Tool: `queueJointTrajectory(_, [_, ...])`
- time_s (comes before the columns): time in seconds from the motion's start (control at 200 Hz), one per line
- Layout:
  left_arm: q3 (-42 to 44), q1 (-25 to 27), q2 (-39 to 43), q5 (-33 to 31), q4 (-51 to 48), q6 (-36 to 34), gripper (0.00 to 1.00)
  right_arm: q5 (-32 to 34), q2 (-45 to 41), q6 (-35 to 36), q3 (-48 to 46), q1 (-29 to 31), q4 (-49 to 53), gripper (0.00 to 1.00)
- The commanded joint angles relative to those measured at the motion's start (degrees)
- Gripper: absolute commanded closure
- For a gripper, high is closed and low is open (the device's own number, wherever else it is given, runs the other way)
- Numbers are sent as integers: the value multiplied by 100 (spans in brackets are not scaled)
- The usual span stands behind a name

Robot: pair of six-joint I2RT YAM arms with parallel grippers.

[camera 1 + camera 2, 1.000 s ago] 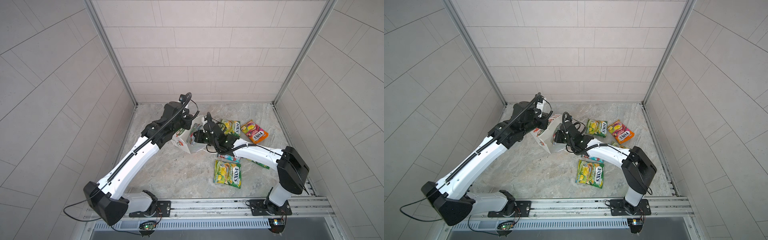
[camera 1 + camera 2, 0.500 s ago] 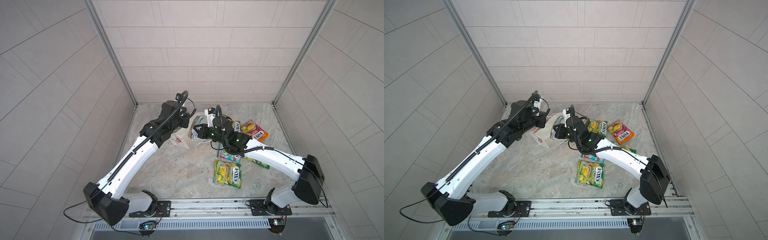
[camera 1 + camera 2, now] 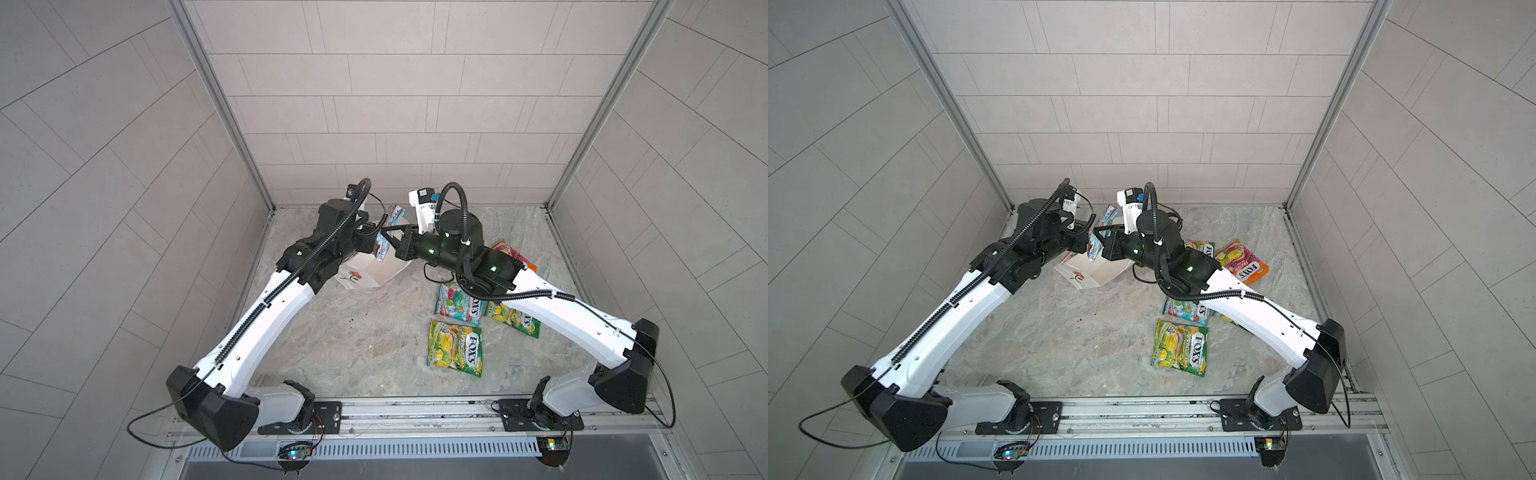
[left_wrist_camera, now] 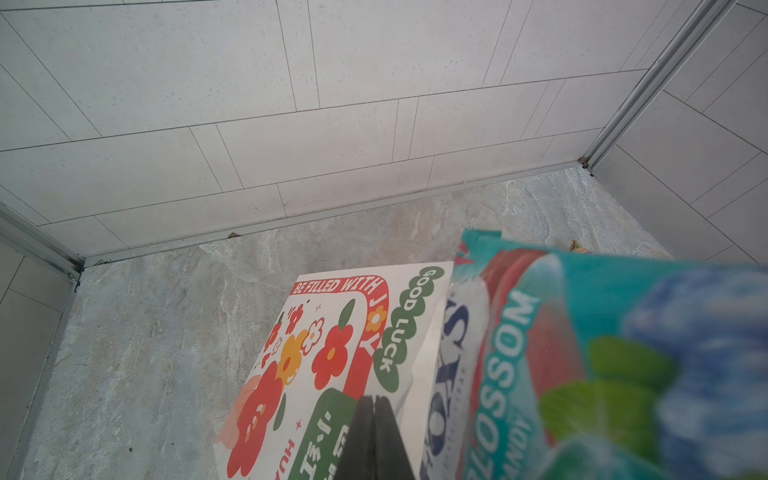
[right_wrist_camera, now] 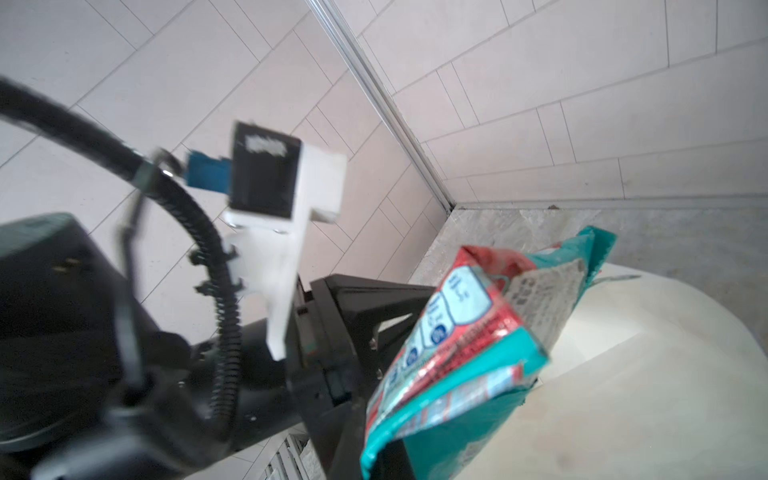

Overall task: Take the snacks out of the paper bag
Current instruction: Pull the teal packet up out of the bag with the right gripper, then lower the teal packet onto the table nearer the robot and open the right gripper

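— What is seen in both top views?
— The bag point(image 3: 361, 276) is seen tilted on the counter point(image 3: 365, 345) at the back left, its mouth gaping. The left end effector point(image 3: 371, 233) is closed at its rim. The right end effector point(image 3: 385, 237) is clamped on the held pouch point(image 3: 380, 250), teal and red, raised at the mouth; whether its lower end is inside the bag cannot be told. On the right, a green pouch point(image 3: 1179, 347), a teal pouch point(image 3: 1185, 309) and an orange pouch point(image 3: 1244, 262) are laid flat on the counter, well apart from the bag.
— And the left wrist view?
— The fingers point(image 4: 363, 440) are shown pressed together on the bag's printed side, with paper apparently pinched between them. The held pouch point(image 4: 582, 332) is seen just beside it, blurred.
— The right wrist view?
— The held pouch point(image 5: 449, 353) is shown crumpled and gripped at one end, with the bag's white inside behind it. The right fingers are mostly hidden.
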State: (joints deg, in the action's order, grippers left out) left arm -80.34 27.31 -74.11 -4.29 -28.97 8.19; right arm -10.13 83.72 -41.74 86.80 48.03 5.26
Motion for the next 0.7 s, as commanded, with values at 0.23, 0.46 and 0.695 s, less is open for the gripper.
queueJointTrajectory(0.23, [66,-150,229,126,130,76,100,1163,-1036,1080,420,31,937,100])
queueJointTrajectory(0.46, [99,-199,264,175,172,78,100,2621,-1537,1525,149,11,1754,100])
queueJointTrajectory(0.695, [124,-220,291,226,208,96,100,3461,-1986,1322,-519,-319,2580,100])
